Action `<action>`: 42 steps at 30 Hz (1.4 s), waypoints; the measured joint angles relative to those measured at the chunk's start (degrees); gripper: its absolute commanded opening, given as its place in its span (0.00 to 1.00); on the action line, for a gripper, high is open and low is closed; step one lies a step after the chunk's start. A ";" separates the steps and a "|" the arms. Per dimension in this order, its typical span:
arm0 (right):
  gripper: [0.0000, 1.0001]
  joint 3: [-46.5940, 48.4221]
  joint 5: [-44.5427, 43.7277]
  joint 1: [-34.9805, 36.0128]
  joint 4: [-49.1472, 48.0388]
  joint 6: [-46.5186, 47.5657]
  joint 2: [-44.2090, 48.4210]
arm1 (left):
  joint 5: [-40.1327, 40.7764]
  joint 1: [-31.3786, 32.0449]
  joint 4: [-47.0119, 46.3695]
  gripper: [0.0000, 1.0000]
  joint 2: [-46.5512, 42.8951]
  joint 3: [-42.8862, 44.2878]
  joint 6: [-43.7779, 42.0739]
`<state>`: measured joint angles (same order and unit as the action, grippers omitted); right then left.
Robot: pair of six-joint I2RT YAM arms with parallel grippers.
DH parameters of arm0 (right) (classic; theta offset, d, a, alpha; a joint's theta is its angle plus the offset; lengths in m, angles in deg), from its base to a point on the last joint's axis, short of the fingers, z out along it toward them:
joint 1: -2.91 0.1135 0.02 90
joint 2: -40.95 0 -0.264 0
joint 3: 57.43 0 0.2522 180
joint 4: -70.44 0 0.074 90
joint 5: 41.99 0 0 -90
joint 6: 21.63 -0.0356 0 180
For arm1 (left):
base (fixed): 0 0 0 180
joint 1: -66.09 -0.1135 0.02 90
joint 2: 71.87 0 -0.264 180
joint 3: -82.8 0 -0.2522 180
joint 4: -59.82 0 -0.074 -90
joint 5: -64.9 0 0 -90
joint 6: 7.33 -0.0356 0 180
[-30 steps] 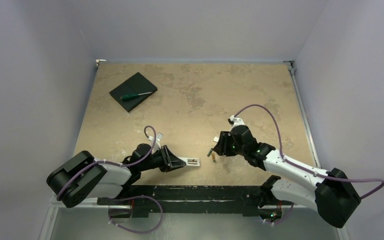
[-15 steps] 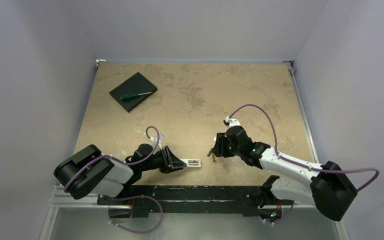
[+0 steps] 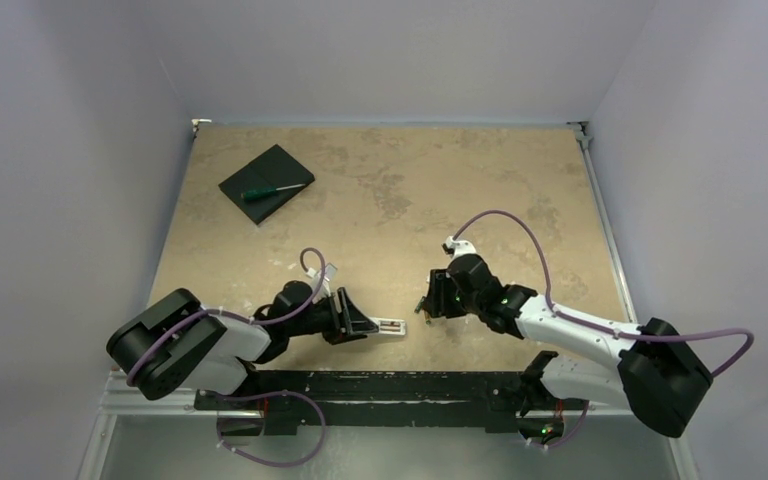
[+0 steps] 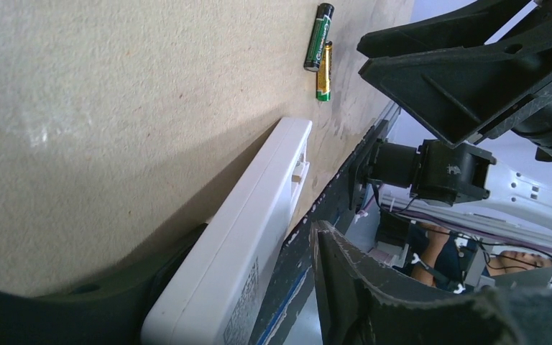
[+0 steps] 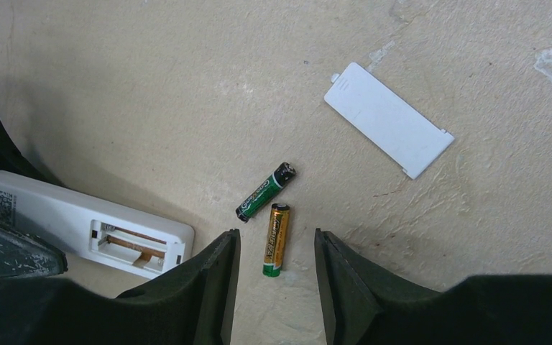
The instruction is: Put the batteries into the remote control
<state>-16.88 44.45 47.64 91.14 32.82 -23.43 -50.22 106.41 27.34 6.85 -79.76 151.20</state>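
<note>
top: overhead, whole table (image 3: 400,180) | left wrist: low, grazing | right wrist: downward, close (2 share batteries (image 5: 266,192))

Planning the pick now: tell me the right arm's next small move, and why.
Probably lower the right gripper straight down and close on the gold battery: its open fingers straddle that battery, and the remote control, loose between the left gripper's open fingers, shows its compartment open and empty.

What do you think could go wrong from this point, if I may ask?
The right claw straddles the gold battery, whose tip lies close to the green battery; closing may knock that one rolling. The left claw is open around the remote at the end far from its open bay, so pressing a battery in might shift it.
</note>
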 measured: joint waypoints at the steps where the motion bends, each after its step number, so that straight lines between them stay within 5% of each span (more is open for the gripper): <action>1: 0.48 0.00 0.00 0.13 0.00 0.04 -0.17 | -0.02 0.00 0.74 0.54 0.00 0.52 -0.50; 18: 0.45 1.84 -3.19 4.83 2.56 0.68 -5.62 | 0.37 -0.07 18.88 0.65 -1.75 10.67 -9.22; 42: 0.37 5.62 -7.61 8.07 5.18 0.70 -9.97 | 14.27 -0.11 48.59 0.65 -11.30 18.58 -15.82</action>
<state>-11.26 36.85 55.71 96.32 33.52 -33.40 -35.95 106.30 75.93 -4.45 -61.18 135.38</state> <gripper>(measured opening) 0.379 0.642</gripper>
